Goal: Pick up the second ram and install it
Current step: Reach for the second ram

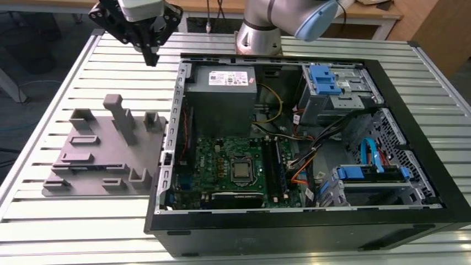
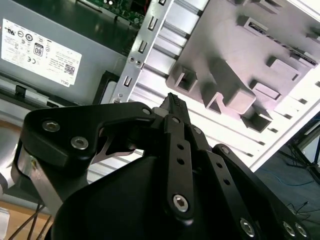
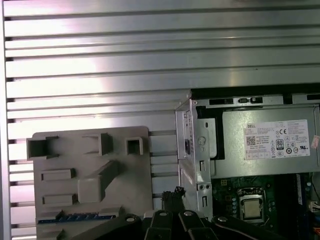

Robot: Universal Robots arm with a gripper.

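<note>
The hand (image 1: 151,57) is held closed and empty; the second ram (image 3: 75,218) lies below, offset away from the case (image 1: 309,234).

Slatted metal table (image 1: 70,69), grey fixture tray (image 1: 103,161), open computer case (image 1: 294,234)

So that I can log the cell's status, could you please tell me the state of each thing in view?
End effector: shut, empty, hanging above the table.
Second ram: lying in the fixture tray, not gripped.
Computer case: lying flat, side open.
CPU: seated on the motherboard, uncovered.
</note>
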